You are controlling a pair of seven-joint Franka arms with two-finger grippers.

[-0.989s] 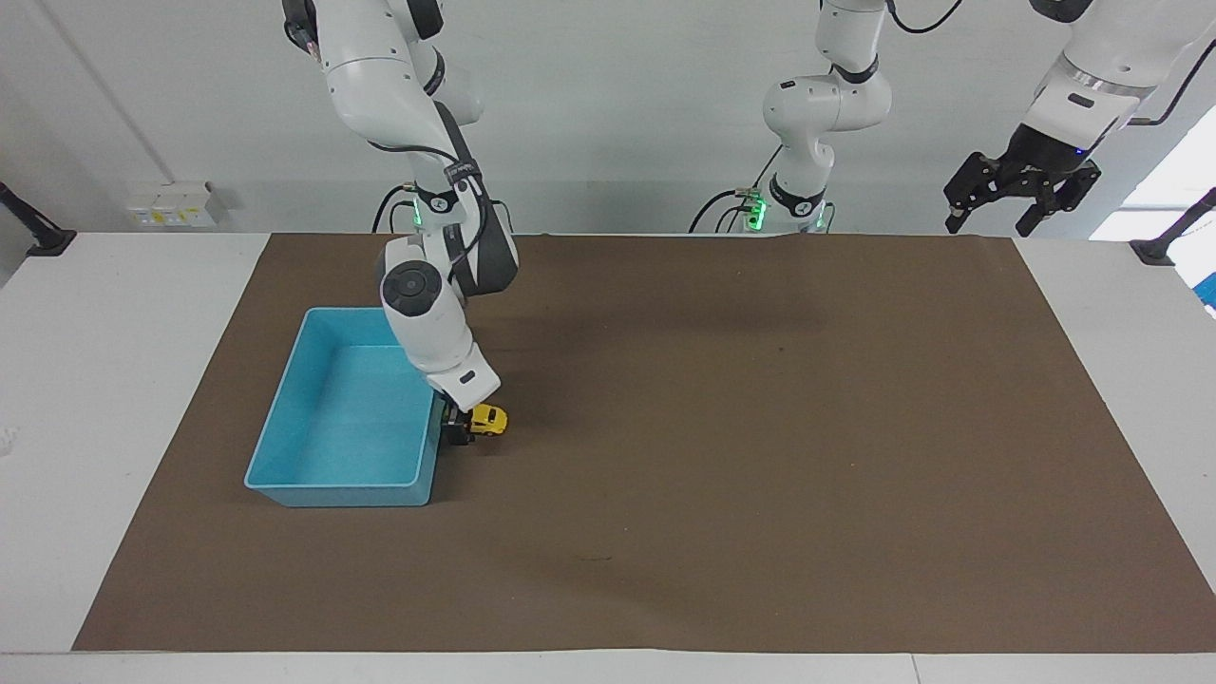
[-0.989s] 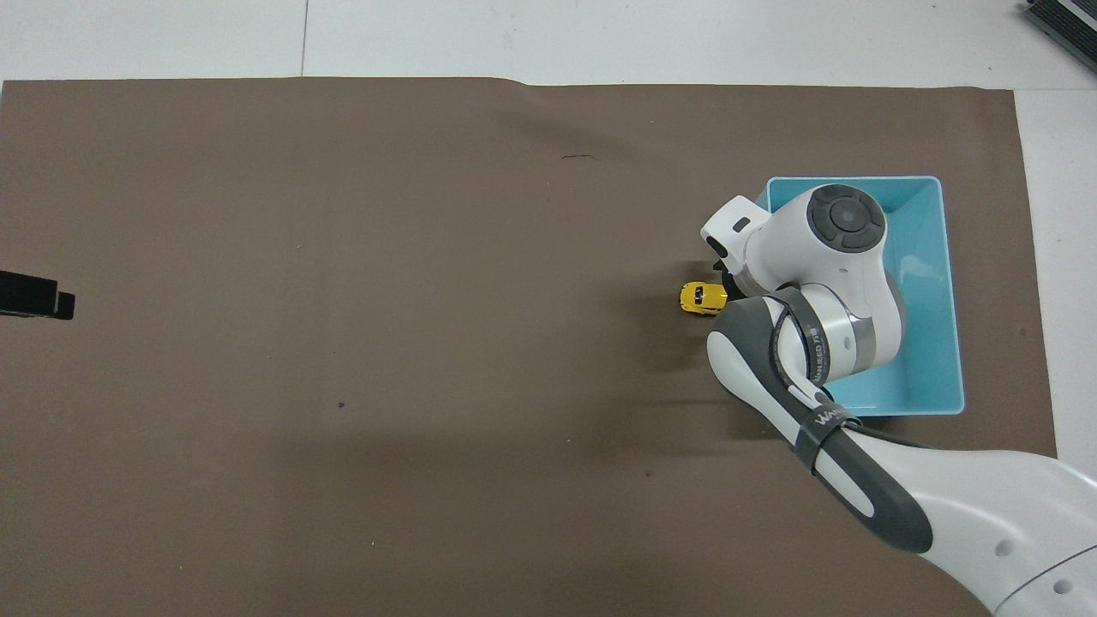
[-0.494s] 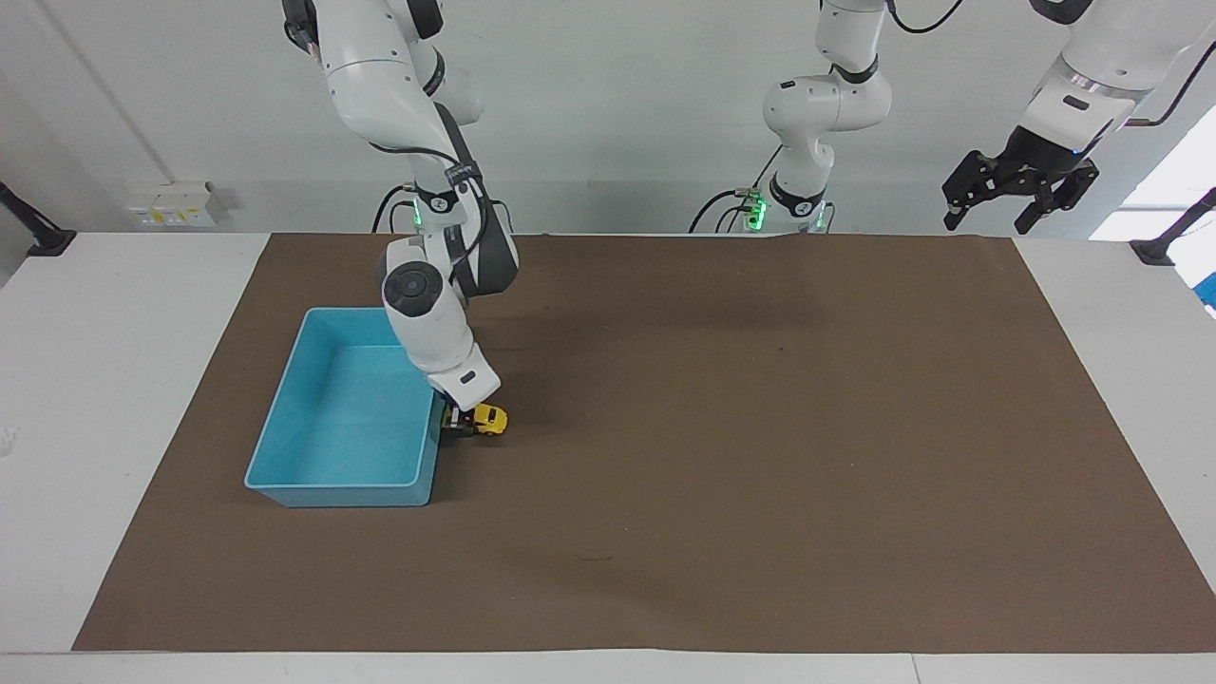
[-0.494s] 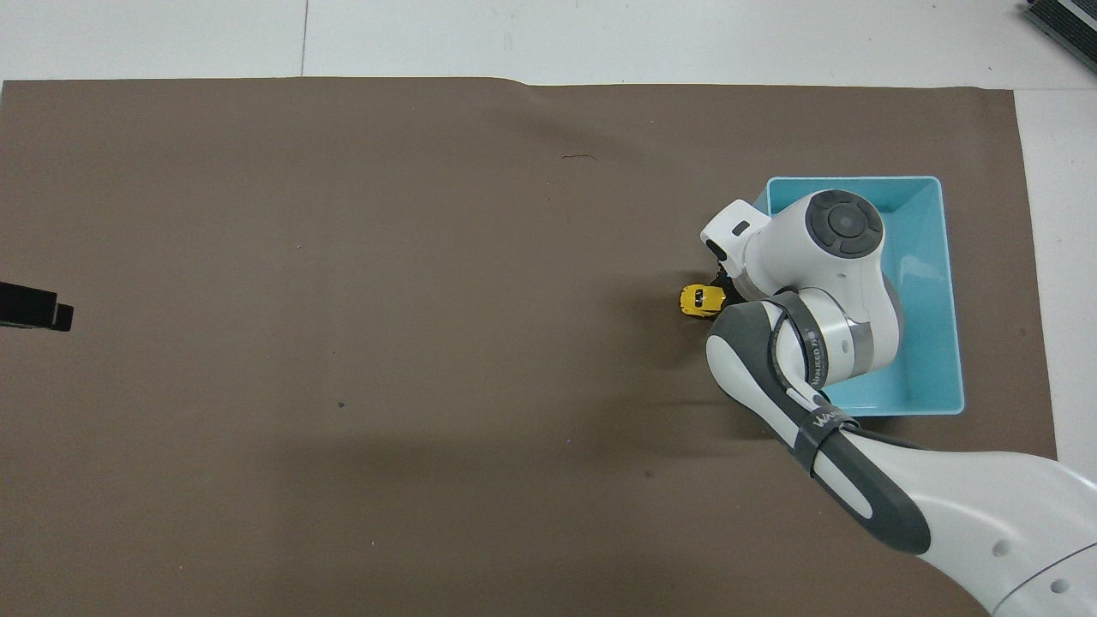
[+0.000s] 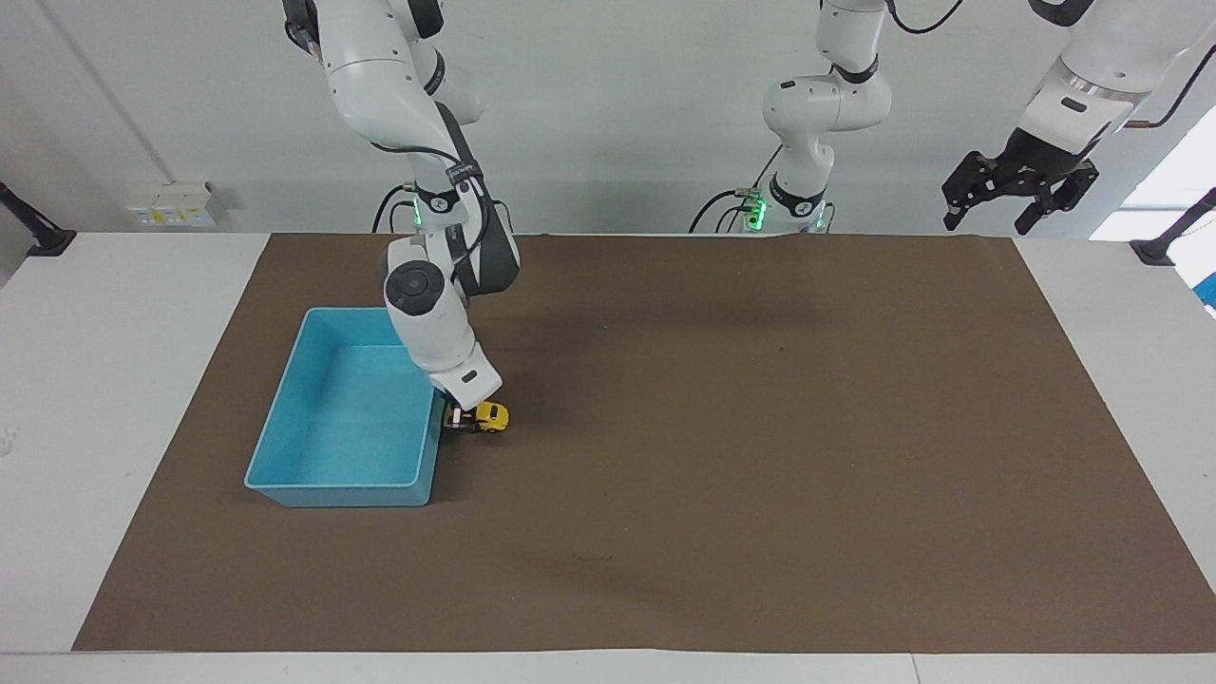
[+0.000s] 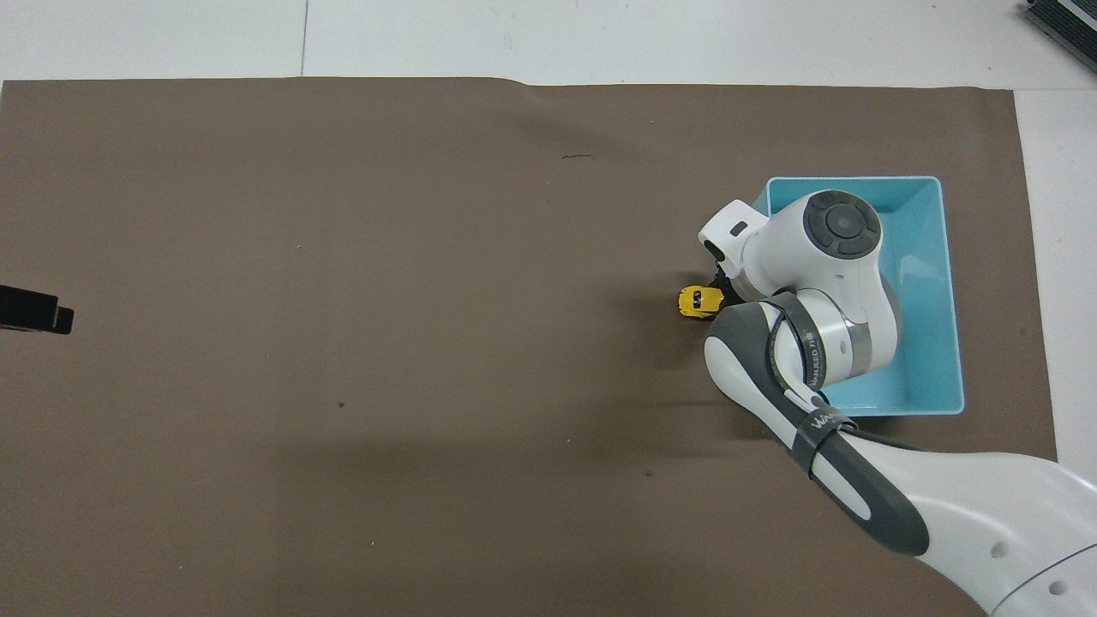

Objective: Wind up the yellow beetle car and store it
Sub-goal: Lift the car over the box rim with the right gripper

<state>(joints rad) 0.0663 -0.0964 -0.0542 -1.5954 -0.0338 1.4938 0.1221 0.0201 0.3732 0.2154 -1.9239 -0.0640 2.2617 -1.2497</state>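
Yellow beetle car [image 5: 491,416] is shown on the brown mat [image 5: 760,456], just beside the blue bin [image 5: 285,418], long axis along the table, pinched at its bin end by the right gripper [image 5: 459,419]. Left gripper [image 5: 1018,195] is held spread, waiting. Overhead: car [image 6: 696,302] points away from the bin [image 6: 947,291]; the wrist strap's lettering is partly legible.

Two white arms [image 5: 380,57], glossy rounded shells, dark grey joint bands. Round dark grey cap [image 5: 414,283] on right arm's wrist joint. Grey strap with white lettering [image 6: 816,420] around right forearm. Black cables along links. Green lights [image 5: 756,209] at bases. Left gripper [image 5: 1018,185] black, angular linkage fingers. White rectangular block [image 6: 728,233] with small dark slot above right gripper.
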